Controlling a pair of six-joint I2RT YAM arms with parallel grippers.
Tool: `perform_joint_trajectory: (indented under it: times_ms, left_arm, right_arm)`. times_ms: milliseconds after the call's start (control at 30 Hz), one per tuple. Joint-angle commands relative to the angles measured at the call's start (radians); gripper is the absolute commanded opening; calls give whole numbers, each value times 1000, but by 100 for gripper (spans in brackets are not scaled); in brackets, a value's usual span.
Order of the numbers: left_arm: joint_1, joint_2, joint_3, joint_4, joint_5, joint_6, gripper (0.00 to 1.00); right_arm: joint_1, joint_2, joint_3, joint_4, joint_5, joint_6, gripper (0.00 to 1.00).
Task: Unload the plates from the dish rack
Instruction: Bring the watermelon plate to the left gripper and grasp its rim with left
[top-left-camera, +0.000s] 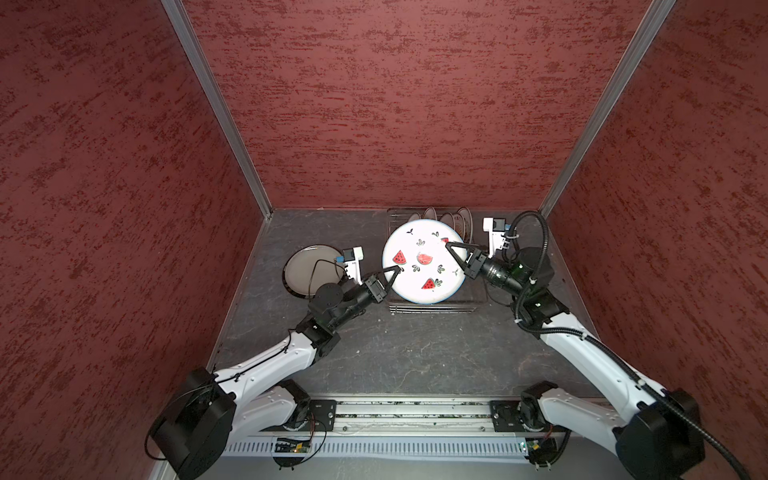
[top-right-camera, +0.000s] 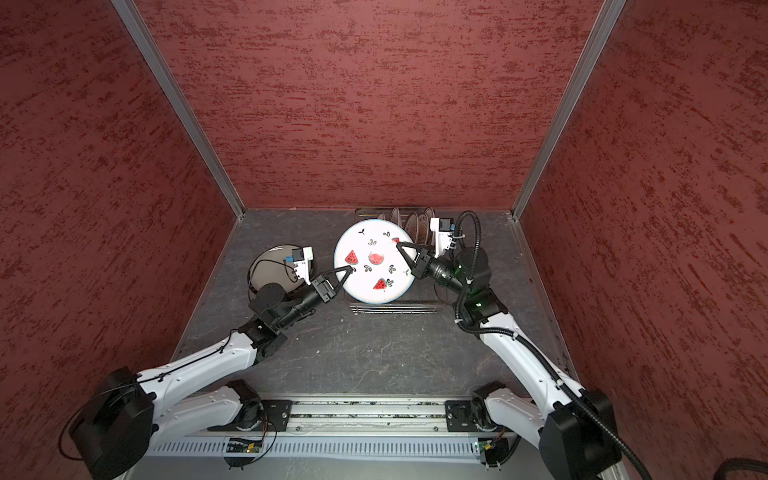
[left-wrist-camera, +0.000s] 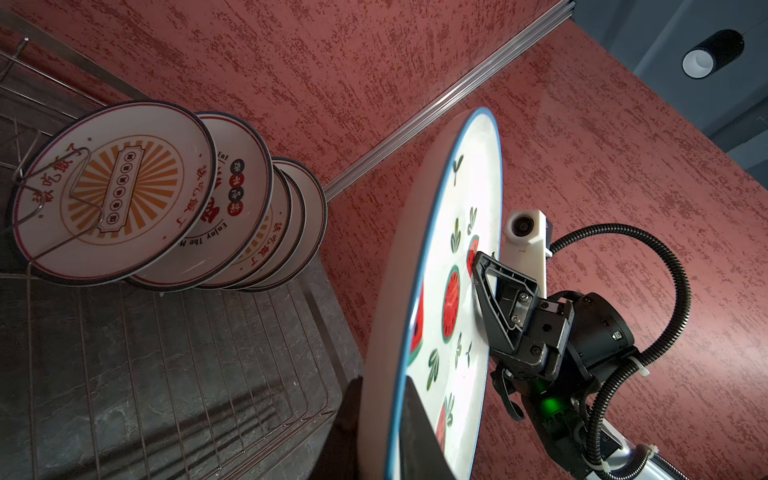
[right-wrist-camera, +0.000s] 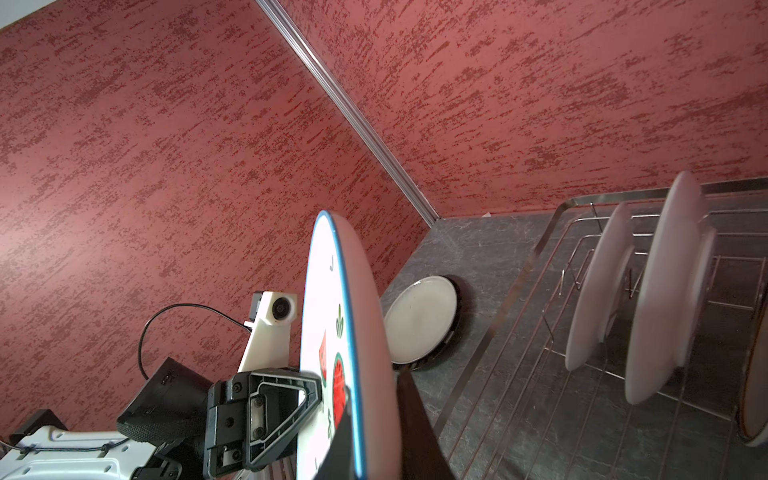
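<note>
Jaws: left gripper (top-left-camera: 397, 270) part open around watermelon plate (top-left-camera: 419, 286) left rim, right gripper (top-left-camera: 448, 246) clamped nrly closed on right rim | I see plate face-up, held above dish rack (top-left-camera: 432, 308) front | other plates (top-left-camera: 451, 220) upright at rack rear | dark-rimmed plate (top-left-camera: 299, 270) flat on table (top-left-camera: 395, 353), left of rack

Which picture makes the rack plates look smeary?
In the right wrist view the rack plates look soft and blurred; in the left wrist view they are crisp, prints readable; in both top views the watermelon plate glares bright white.
</note>
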Motion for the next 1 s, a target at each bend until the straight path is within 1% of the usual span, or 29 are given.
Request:
perform_joint_trajectory:
  times_ms: [0,100,233,300,467,633,767,900,967]
  left_arm:
    - [-17,7,16,45,47,21,20]
    - [-17,20,18,68,62,14,24]
    - [-19,46,12,115,74,2,24]
    - [-19,52,7,130,71,-5,19]
    - [-19,53,9,131,84,-12,9]
    - [-16,71,13,150,106,-34,0]
    - [-8,82,17,155,104,-64,0]
    - [2,89,23,155,100,-83,0]
    - [8,90,26,157,106,-87,0]
  right_arm:
    - [10,5,27,102,-15,0,0]
    - [10,6,26,106,-20,4,0]
    - [10,5,20,116,-6,15,0]
    - [10,5,13,123,-1,22,0]
    - [10,24,29,73,20,10,0]
    - [11,58,42,49,26,14,22]
    - [11,76,37,61,15,27,30]
    - [11,89,26,76,3,35,36]
    - [12,91,21,83,3,41,41]
